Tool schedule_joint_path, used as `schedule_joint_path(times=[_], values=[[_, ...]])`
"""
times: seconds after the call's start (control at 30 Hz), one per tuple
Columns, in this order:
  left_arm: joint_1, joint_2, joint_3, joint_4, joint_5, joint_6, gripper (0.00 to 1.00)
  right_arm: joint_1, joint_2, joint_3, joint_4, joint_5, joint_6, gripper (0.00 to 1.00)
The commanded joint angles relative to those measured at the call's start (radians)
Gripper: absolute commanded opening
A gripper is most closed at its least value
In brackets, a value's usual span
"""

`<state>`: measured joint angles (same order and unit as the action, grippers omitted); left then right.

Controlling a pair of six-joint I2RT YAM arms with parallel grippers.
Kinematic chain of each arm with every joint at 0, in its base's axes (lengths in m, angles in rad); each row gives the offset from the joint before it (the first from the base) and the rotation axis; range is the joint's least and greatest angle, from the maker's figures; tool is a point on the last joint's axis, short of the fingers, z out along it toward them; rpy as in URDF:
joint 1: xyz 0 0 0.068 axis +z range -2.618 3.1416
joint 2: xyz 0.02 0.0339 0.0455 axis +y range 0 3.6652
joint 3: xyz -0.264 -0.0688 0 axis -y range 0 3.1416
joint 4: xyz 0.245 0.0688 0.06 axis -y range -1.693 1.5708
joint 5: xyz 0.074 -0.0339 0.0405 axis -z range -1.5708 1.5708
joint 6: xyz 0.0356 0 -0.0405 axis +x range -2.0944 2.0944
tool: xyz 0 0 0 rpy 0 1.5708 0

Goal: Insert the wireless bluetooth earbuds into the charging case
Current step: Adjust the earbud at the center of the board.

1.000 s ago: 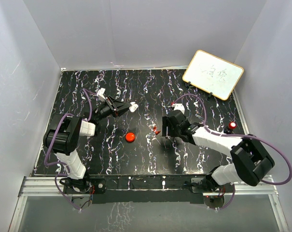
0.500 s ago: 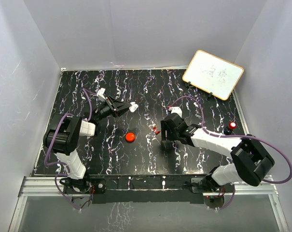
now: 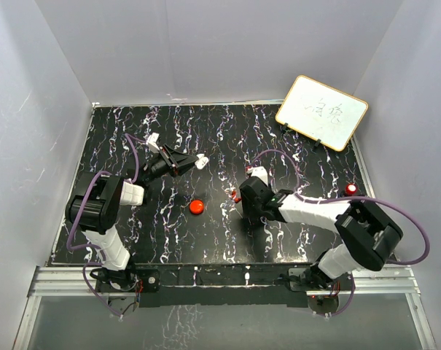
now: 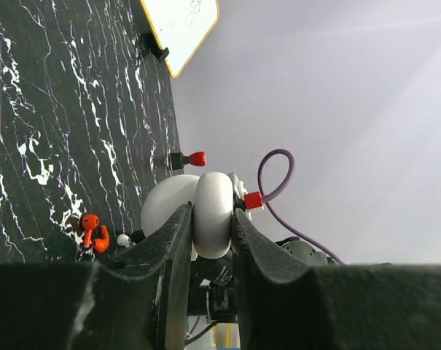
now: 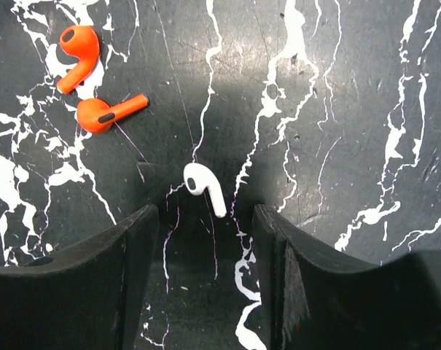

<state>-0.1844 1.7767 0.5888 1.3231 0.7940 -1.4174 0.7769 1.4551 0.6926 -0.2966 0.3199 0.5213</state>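
The round red charging case (image 3: pixel 197 207) lies on the black marbled table between the arms. Two red earbuds (image 3: pixel 235 195) lie side by side to its right; the right wrist view shows them as one upper bud (image 5: pixel 78 47) and one lower bud (image 5: pixel 107 113). My right gripper (image 5: pixel 205 219) is open and low over the table, with a white earbud (image 5: pixel 204 187) just ahead between its fingers; the red buds are ahead to its left. My left gripper (image 4: pixel 209 219) is shut on a white rounded case (image 4: pixel 213 211), held off the table just left of the middle.
A small whiteboard (image 3: pixel 322 111) leans at the back right corner. A red knob on a black stand (image 3: pixel 350 189) sits near the right edge. White walls close in the table on three sides.
My right gripper has come down beside the red earbuds. The left arm and the red case have not moved.
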Motion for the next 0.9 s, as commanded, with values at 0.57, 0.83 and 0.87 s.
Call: schedule_joint_path(times=[0.57, 0.83, 0.87], values=[[0.008, -0.022, -0.012, 0.06, 0.015, 0.0, 0.0, 0.036, 0.108, 0.077, -0.02, 0.15, 0.012, 0.29], [0.008, -0.022, -0.013, 0.062, 0.014, -0.001, 0.0, 0.04, 0.138, 0.097, -0.041, 0.186, 0.013, 0.18], [0.008, -0.021, -0.014, 0.063, 0.014, -0.002, 0.0, 0.041, 0.139, 0.101, -0.043, 0.191, 0.013, 0.17]])
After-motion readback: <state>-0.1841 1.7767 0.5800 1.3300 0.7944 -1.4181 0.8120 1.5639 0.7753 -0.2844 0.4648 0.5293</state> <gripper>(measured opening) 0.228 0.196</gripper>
